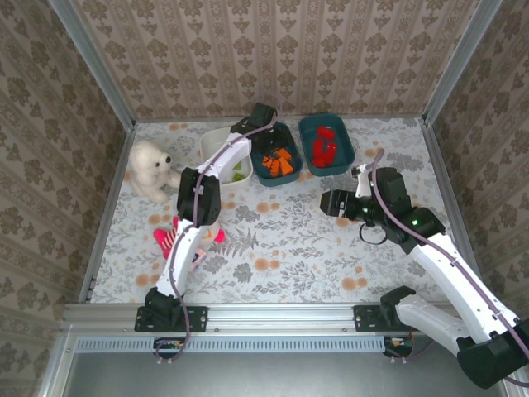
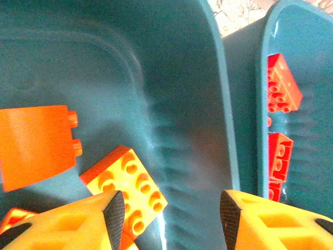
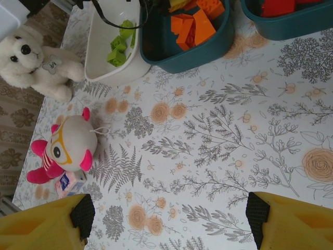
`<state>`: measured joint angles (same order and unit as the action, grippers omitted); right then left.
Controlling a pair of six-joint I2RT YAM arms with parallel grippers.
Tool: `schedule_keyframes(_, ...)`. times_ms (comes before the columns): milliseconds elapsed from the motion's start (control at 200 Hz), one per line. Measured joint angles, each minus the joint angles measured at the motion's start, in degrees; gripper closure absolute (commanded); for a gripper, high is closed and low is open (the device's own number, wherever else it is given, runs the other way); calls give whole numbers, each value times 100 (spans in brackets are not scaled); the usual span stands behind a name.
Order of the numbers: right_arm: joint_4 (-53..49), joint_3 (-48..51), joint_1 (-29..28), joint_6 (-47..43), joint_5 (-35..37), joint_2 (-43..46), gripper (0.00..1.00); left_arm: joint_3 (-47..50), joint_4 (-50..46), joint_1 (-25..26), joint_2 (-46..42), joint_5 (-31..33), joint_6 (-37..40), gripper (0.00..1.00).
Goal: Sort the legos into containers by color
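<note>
Sitting sorted at the counter's far edge: orange legos (image 1: 278,161) in the middle teal tray (image 1: 277,179); red legos (image 1: 324,147) in the right teal tray (image 1: 348,149); green legos (image 1: 240,172) in the white tray (image 1: 211,145), leftmost. Left gripper (image 2: 171,211): low over the orange bricks inside the middle tray, jaws spread, nothing between them. Right gripper (image 3: 170,212): above bare floral counter (image 1: 314,240), well apart from the trays, jaws spread, empty. Elsewhere: white teddy bear (image 1: 150,169) beside the white tray; striped pink doll (image 3: 65,148) nearer the arm bases.

White arms (image 1: 450,277) w/ black joints (image 1: 198,197), yellow end effector fingers (image 3: 41,226), black pads (image 3: 83,213), cables (image 1: 373,175) maybe purple
</note>
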<state>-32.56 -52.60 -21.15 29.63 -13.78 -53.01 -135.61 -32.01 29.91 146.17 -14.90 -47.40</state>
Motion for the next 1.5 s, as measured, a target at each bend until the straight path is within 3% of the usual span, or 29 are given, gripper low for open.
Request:
schedule_keyframes(205,-70,-282,0,-199,160,2,20,1449,-37,0,-1742,299,92,33)
schedule_keyframes(490,-70,-328,0,-376,623,214,12,5346,111,426,-5748,754,286,26)
schedule_keyframes(535,-70,-328,2,-404,682,271,9,5921,9,544,-6266,813,302,22)
schedule_keyframes(560,-72,-328,2,-417,719,295,8,6271,-63,616,-6579,850,319,3)
schedule_keyframes(575,-72,-328,2,-409,741,310,6,6437,-136,647,-6738,859,343,0)
schedule_keyframes(605,-79,-328,7,-411,782,332,0,6789,-249,702,-7053,909,348,0)
schedule_keyframes(735,-138,-280,28,-393,992,396,0,7982,-1027,752,-8452,1235,291,0)
schedule_keyframes(900,-234,-85,28,-376,1375,472,0,8255,-1878,551,-10043,2129,236,0)
schedule_keyframes(1005,-195,98,33,-245,2308,487,0,8098,-2452,278,-10253,3265,44,0)
schedule_keyframes(1085,437,603,103,-417,3178,446,0,8124,-2712,72,-9965,4312,-7,0)
schedule_keyframes(1215,1858,1698,402,-1060,4232,-68,0,9176,-1443,-437,-9866,5466,1128,0)
schedule_keyframes(1320,2747,2146,737,-1578,4540,-903,0,10509,243,-1366,-10094,5482,2083,0)
schedule_keyframes(1425,3609,2304,1067,-1902,4511,-1593,0,11333,1576,-2277,-9936,5025,2667,0)
schedule_keyframes(1500,4203,2315,1213,-2107,4419,-1952,0,11549,2448,-2621,-9462,4553,3040,0)
